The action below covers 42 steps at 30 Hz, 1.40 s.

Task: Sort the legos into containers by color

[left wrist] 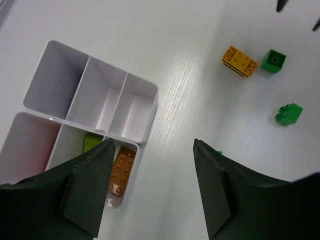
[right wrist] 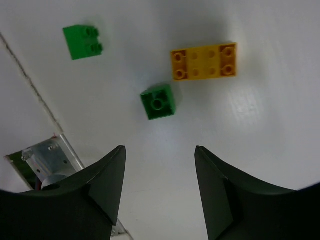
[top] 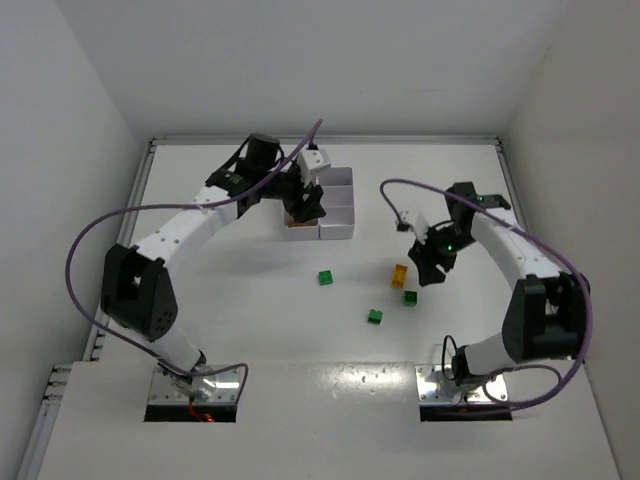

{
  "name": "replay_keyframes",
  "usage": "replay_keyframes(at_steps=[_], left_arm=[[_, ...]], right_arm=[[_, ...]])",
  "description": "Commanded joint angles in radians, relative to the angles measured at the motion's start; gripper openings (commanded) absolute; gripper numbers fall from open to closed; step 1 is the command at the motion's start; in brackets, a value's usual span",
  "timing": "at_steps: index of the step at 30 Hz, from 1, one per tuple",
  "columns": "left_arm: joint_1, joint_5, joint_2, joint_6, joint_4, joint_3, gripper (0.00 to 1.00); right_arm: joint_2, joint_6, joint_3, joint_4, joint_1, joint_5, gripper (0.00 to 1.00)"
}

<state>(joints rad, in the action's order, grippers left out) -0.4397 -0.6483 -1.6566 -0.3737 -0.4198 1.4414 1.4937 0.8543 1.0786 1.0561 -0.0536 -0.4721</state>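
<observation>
While the left tool (top: 305,208) hangs over the near end of the containers (top: 340,188) at the back of the worktop (top: 250,300), its jaws stand apart with nothing between them. From the left wrist, an orange-brown brick (left wrist: 122,169) lies in the corner compartment just ahead of the tool's fingers (left wrist: 92,180). A yellow-green brick (left wrist: 92,142) sits in the compartment beside it, half hidden behind one finger.

The right tool (top: 432,272) is likewise released and carries nothing, poised above the loose legos (top: 400,275) on the right half of the worktop, well apart from the containers. From the right wrist, a small green brick (right wrist: 158,102) lies just beyond the fingertips. A longer orange-yellow brick (right wrist: 203,62) is just beside it, not touching, and a second green brick (right wrist: 83,41) is farther off to one side. A third green brick (top: 326,278) rests alone near the middle of the worktop, between the two arms.
</observation>
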Motion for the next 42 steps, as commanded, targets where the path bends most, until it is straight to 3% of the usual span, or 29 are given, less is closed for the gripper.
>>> replay_keyframes(at_steps=[1,5,14,31,38,41,42], left_arm=[[-0.004,0.087,0.070,0.166,0.154,-0.111,0.70],[-0.004,0.127,0.093,0.220,0.154,-0.157,0.71],[-0.013,0.167,0.124,0.257,0.154,-0.199,0.73],[-0.022,0.185,0.106,0.228,0.164,-0.190,0.76],[-0.013,0.194,0.097,0.219,0.164,-0.190,0.76],[-0.013,0.194,0.096,0.219,0.164,-0.180,0.76],[-0.004,0.194,0.096,0.219,0.164,-0.180,0.76]], right_arm=[[-0.160,0.040,-0.126,-0.089,-0.066,0.039,0.58],[-0.199,0.009,-0.252,-0.163,-0.146,0.073,0.60],[-0.165,-0.066,-0.324,-0.366,-0.189,0.162,0.71],[-0.020,-0.077,-0.315,-0.387,-0.250,0.182,0.71],[0.043,-0.067,-0.325,-0.398,-0.270,0.224,0.65],[0.052,-0.067,-0.336,-0.421,-0.270,0.243,0.57],[0.053,-0.067,-0.336,-0.421,-0.270,0.244,0.50]])
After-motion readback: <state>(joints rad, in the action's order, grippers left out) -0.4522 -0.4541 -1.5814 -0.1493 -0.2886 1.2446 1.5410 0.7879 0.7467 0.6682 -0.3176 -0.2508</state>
